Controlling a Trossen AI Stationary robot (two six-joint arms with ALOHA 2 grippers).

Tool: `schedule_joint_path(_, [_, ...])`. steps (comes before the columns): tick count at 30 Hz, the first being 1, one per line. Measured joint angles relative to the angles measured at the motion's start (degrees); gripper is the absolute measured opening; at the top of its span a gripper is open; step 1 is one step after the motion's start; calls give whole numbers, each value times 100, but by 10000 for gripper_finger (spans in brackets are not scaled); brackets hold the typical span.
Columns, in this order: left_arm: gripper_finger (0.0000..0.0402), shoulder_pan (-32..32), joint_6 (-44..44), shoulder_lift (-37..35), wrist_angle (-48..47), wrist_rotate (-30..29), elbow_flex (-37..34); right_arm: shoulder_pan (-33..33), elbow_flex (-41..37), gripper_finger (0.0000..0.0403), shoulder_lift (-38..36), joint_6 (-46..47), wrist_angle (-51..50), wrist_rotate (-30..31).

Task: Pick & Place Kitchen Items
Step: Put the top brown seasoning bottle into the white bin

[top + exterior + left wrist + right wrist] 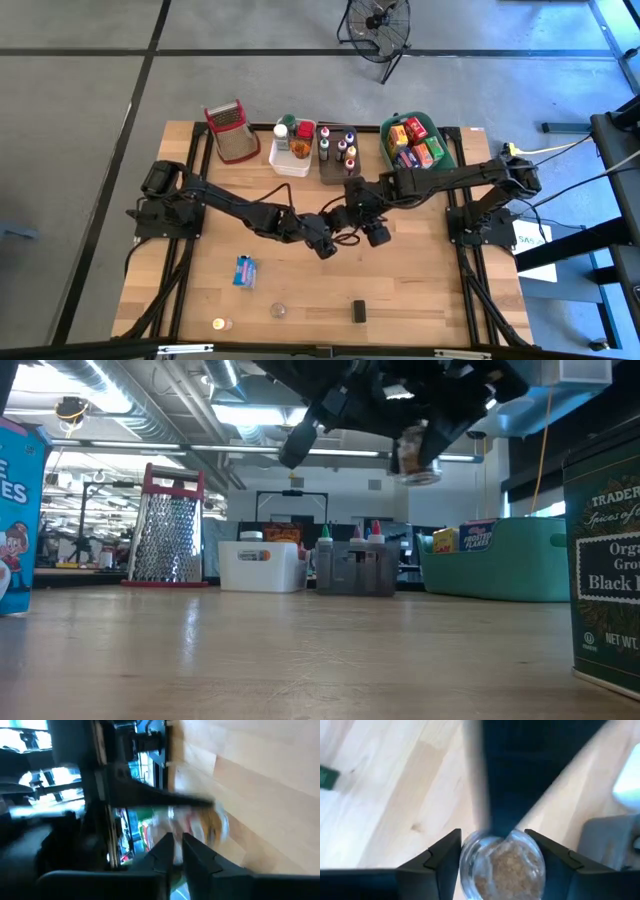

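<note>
Above mid-table (420,290), the left gripper (327,249) hangs just left of the right gripper, its fingers (197,855) pressed nearly together with nothing between them. The right gripper (492,851) is clamped on a small glass spice jar (501,862) of tan powder, lifted clear of the table. Both hover just in front of the grey bin (338,152) of bottles.
</note>
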Motion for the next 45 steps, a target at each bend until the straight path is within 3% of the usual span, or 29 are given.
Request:
schedule_joint_path(5, [2,31,7,0,-25,-204,-7,46,-9,190,0,105,-17,94])
schedule_joint_path(12, [7,-44,-172,0,-3,-445,-11,52,-9,189,0,55,21,215])
schedule_joint_path(19, [8,-339,-709,-27,-14,-1384,-11,50,-9,189,-10,179,21,397])
schedule_joint_path(24, [25,-471,-1608,-249,-499,-2051,-11,199,215,189,-20,272,-164,428])
schedule_joint_path(29, [57,-493,-3323,-788,-1807,-2069,-11,535,579,189,-22,238,-312,566])
schedule_joint_path(32, [81,-480,-4551,-1192,-2468,-1593,-11,734,797,189,-24,123,-316,544])
schedule_joint_path(35, [107,-376,-5553,-1540,-2739,-438,-24,922,952,192,-24,-64,-277,542])
schedule_joint_path(40, [146,-36,-6560,-1786,-2100,1974,-339,1192,1103,194,-26,-370,-19,709])
schedule_joint_path(42, [159,92,-6871,-1775,-1753,2504,-505,1298,1106,194,-26,-571,130,832])
schedule_joint_path(45, [177,266,-7234,-1774,-1190,2805,-794,1457,1106,195,-26,-710,193,1181])
